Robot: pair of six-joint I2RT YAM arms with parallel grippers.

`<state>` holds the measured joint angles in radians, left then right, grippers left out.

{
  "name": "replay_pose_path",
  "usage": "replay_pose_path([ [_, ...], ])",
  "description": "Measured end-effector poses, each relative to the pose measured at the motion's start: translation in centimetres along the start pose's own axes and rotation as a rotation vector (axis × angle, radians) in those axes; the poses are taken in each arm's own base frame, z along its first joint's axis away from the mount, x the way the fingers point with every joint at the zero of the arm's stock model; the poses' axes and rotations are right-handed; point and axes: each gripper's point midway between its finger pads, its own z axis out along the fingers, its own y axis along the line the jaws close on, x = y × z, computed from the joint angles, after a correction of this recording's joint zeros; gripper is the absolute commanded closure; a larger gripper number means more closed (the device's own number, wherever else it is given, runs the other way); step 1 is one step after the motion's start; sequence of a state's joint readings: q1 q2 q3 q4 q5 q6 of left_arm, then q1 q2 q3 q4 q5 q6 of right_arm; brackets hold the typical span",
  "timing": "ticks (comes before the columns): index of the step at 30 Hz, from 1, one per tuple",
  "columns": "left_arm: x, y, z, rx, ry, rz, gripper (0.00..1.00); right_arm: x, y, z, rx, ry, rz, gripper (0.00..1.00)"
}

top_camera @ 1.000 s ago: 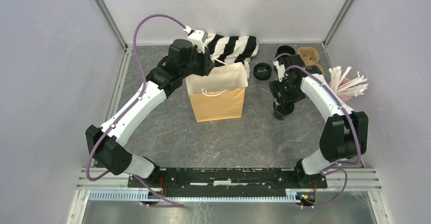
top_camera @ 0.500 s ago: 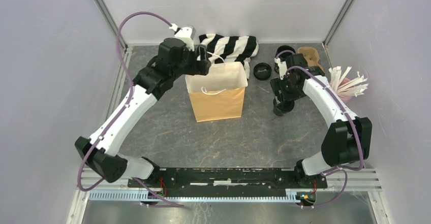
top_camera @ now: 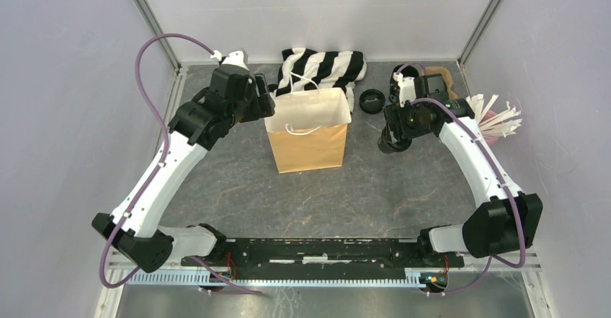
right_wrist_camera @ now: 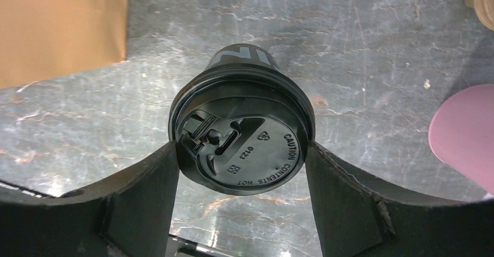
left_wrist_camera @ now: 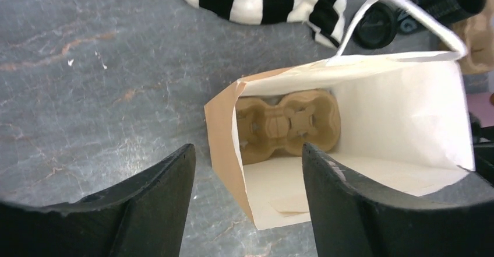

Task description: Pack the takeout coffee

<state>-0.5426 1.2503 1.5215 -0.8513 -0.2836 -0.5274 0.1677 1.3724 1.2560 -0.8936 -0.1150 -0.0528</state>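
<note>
I see the bag (top_camera: 308, 139) standing open on the table (top_camera: 360, 195), a carrier (left_wrist_camera: 288, 123) inside. My left gripper (left_wrist_camera: 247, 151) hangs wide and empty over its left rim. My right gripper (right_wrist_camera: 242, 147) clamps the coffee (right_wrist_camera: 250, 123) right of the bag.

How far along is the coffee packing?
Done: the open brown paper bag stands ready, a moulded cardboard cup carrier at its bottom. In hand: the right tool grips the small black lidded takeout cup, outside the bag. The left tool is open, empty. Left: lower the cup into the bag.
</note>
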Motion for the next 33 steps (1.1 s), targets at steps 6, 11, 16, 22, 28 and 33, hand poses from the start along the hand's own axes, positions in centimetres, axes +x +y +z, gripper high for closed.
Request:
replay_pose_path([
  [6, 2.5, 0.3, 2.1, -0.039, 0.111, 0.029, 0.45, -1.7, 2.5, -2.4, -0.084, -0.116, -0.013, 0.28],
  [11, 3.8, 0.8, 3.5, -0.075, 0.167, 0.054, 0.55, -4.0, 3.9, -5.3, -0.126, -0.226, -0.037, 0.28],
  [16, 4.1, 1.0, 4.2, -0.092, 0.177, 0.074, 0.68, -6.2, 4.6, -7.6, -0.128, -0.303, -0.063, 0.29],
  [22, 3.7, 0.9, 4.8, -0.090, 0.150, 0.083, 0.92, -9.0, 5.7, -11.4, -0.117, -0.400, -0.111, 0.30],
  [28, 3.4, 0.6, 5.7, -0.065, 0.111, 0.100, 0.98, -12.3, 8.0, -15.0, -0.136, -0.515, -0.194, 0.32],
  [33, 3.5, 0.6, 5.4, -0.018, 0.057, 0.122, 0.98, -12.3, 11.0, -15.8, -0.200, -0.534, -0.297, 0.34],
])
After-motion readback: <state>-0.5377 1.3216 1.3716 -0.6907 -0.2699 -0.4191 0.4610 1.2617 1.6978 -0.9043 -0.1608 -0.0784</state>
